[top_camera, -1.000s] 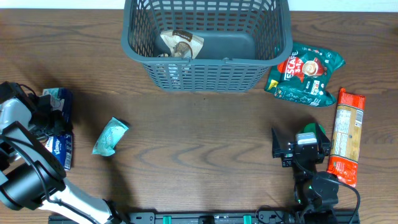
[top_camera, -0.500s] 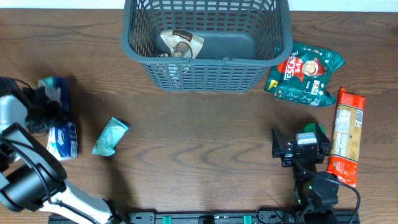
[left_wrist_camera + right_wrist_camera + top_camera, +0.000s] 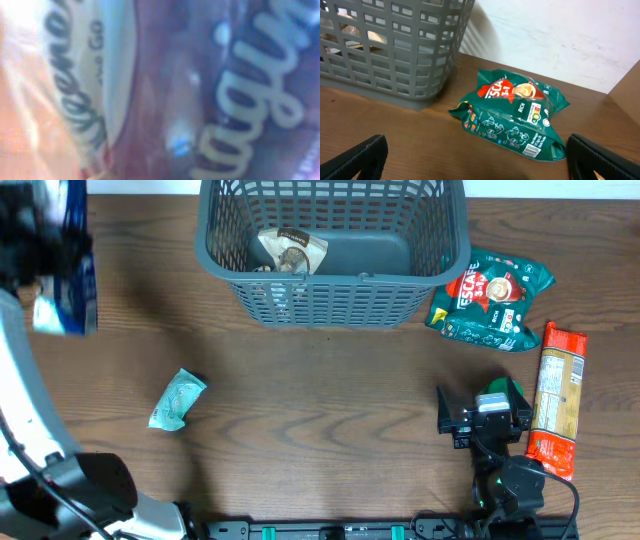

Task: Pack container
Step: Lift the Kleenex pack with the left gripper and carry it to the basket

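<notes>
The container [image 3: 330, 302], a dark grey slotted basket, stands at the back centre and holds a beige packet [image 3: 292, 250]; its lattice wall [image 3: 395, 50] fills the upper left of the right wrist view. My left gripper [image 3: 35, 245] is raised at the far left, shut on a blue and white tissue packet [image 3: 68, 292] that hangs from it. That packet [image 3: 240, 90] fills the left wrist view as a blur and hides the jaws. My right gripper [image 3: 480, 416] rests open at the front right, fingers wide apart [image 3: 477, 165], nothing between them.
A green coffee packet [image 3: 490, 298] [image 3: 512, 117] lies right of the basket. An orange packet [image 3: 556, 400] lies along the right edge, beside my right arm. A small teal packet [image 3: 177, 400] lies at the front left.
My left arm has lifted the tissue packet off the table's left side and carried it toward the back left corner. The right arm has not moved.
</notes>
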`<state>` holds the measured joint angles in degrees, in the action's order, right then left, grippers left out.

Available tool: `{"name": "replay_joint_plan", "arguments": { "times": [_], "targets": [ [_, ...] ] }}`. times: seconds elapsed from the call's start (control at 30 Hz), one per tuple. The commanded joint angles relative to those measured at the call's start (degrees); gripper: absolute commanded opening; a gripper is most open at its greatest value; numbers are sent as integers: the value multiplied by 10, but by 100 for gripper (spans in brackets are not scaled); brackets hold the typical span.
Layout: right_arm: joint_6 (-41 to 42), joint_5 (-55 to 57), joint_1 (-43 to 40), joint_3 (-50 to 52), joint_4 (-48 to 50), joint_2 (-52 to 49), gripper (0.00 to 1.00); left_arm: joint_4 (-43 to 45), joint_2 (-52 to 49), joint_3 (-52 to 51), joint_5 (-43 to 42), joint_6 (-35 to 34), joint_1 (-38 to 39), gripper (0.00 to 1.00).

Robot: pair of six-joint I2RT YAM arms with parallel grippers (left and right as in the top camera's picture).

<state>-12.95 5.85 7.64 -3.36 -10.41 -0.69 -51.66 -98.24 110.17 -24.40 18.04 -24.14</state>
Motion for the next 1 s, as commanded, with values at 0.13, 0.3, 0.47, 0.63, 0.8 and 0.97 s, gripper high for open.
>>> {"name": "replay_joint_plan", "arguments": {
  "times": [0.13, 0.3, 0.47, 0.63, 0.8, 0.97],
  "targets": [
    [9, -1, -2, 2, 0, 4, 99, 46, 12, 114, -18, 10, 109, 5],
    [9, -1, -2, 2, 0, 4, 99, 104, 5, 124, -24, 10, 179, 6],
    [9, -1, -2, 2, 0, 4, 99, 161, -8, 124, -98, 23, 229, 6],
    [9, -1, -2, 2, 0, 4, 99, 200, -18, 124, -181, 24, 266, 6],
    [9, -1, -2, 2, 0, 4, 99, 178, -31, 124, -216, 69, 304, 6],
    [9, -1, -2, 2, 0, 4, 99, 136, -52, 124, -217, 114, 345, 6]
  ]
}}
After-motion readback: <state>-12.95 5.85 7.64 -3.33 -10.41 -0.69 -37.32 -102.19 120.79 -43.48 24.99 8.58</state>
